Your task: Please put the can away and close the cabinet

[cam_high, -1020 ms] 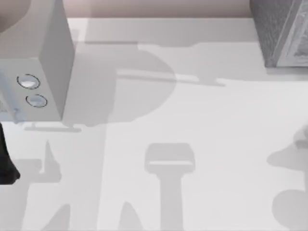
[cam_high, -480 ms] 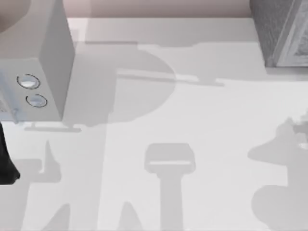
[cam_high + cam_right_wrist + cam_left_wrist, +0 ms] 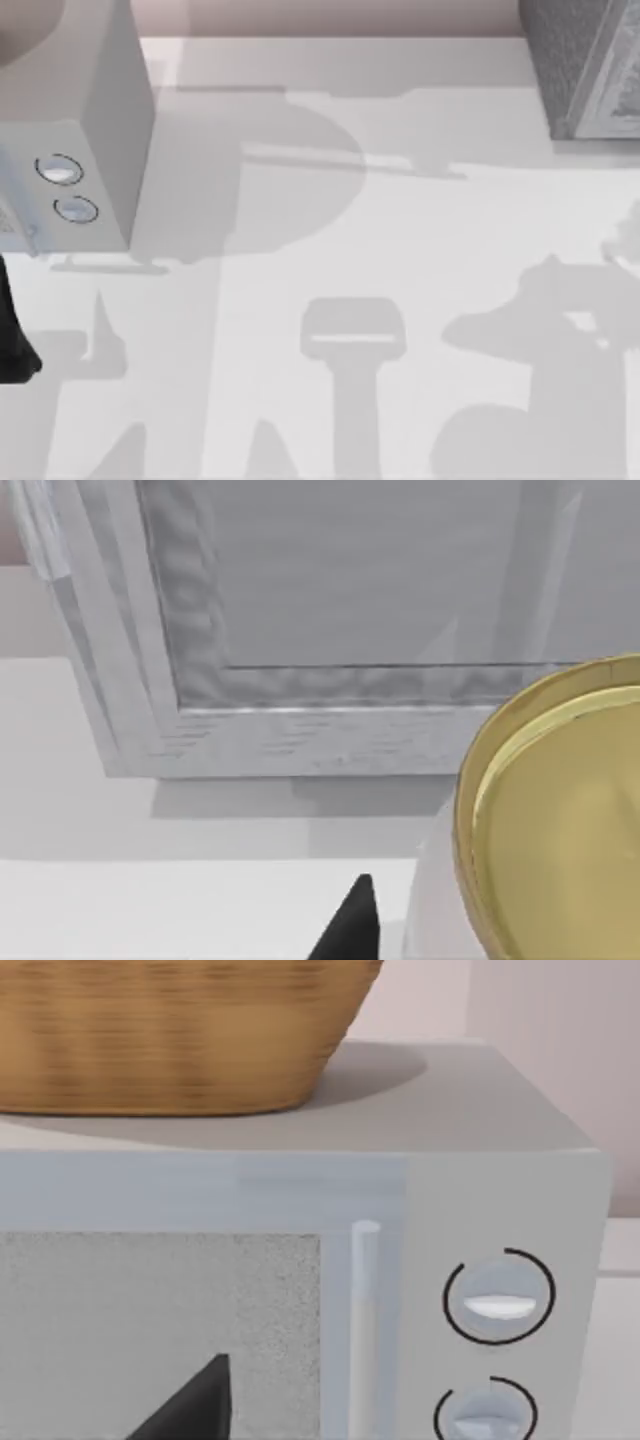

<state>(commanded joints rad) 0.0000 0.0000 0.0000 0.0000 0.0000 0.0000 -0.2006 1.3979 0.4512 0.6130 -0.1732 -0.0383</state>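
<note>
Nearest the right wrist camera sits the can (image 3: 560,820), gold lid up, just before the cabinet (image 3: 380,630) at the bench's (image 3: 400,250) far right corner. A dark finger tip (image 3: 350,925) of the right gripper shows beside the can; whether the fingers are apart or clamped I cannot tell. To do this step well — I judge it the approach — centre on the can's wall, below its rim. Farther off, the left arm (image 3: 15,340) idles by the microwave (image 3: 500,1210) — basket (image 3: 170,1030) on top.
</note>
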